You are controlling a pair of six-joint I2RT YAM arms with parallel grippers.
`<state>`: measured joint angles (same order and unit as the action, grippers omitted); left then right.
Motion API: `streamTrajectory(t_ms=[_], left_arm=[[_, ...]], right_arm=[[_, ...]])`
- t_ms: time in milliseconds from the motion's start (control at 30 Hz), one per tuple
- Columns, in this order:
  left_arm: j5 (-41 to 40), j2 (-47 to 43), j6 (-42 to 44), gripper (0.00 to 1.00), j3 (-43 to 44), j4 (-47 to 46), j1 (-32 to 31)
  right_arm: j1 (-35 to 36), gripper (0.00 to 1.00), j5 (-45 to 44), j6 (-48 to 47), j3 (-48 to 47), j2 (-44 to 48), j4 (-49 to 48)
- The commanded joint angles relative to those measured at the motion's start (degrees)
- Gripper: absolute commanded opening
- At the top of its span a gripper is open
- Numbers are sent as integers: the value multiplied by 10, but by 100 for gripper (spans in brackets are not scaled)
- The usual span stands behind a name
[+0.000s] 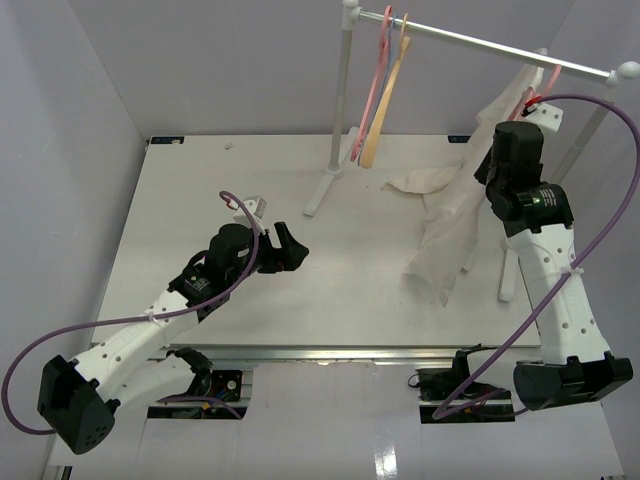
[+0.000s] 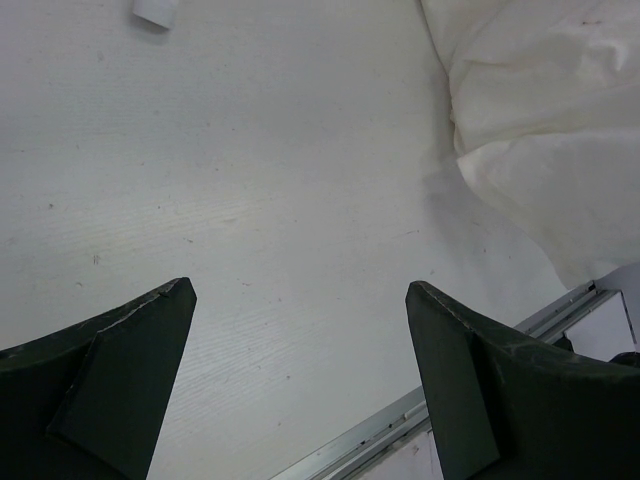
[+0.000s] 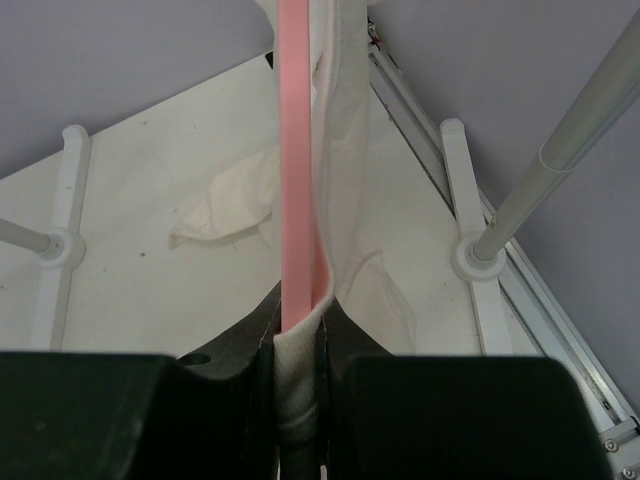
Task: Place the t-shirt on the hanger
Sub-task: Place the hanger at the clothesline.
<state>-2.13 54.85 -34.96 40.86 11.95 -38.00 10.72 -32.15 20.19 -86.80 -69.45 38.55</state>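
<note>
The cream t-shirt (image 1: 447, 232) hangs from the right end of the rail down onto the table, its lower part crumpled there. The pink hanger (image 3: 297, 150) runs up between my right gripper's (image 3: 298, 332) fingers with a fold of t-shirt (image 3: 345, 180) wrapped over it. That gripper (image 1: 533, 104) is shut on both, raised just under the rail, where a bit of the hanger (image 1: 549, 77) shows. My left gripper (image 1: 290, 246) hovers low over the table's middle left. It stands open (image 2: 300, 300) with nothing between its fingers; the t-shirt's edge (image 2: 540, 130) lies to its right.
A white rack stands at the back, its rail (image 1: 480, 41) on posts (image 1: 341, 110) with feet on the table. Another pink hanger (image 1: 377, 85) and a tan hanger (image 1: 386, 110) hang near its left end. The right post (image 3: 560, 150) and foot (image 3: 472, 255) are close by.
</note>
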Motion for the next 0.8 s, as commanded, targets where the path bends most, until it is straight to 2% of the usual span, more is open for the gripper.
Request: streamTrajectory(t_ms=[0,133,767], left_arm=[[-2,1,9,98,18,-5,-1],[-4,5,7,98,23,-5,-1],[15,26,27,98,36,-7,-1]], right_arm=[[-3,8,-11,-22,23,27,-99],[-3,8,-15,-31,47,37,-132],[-15,8,-25,-40,-30,-34,-147]])
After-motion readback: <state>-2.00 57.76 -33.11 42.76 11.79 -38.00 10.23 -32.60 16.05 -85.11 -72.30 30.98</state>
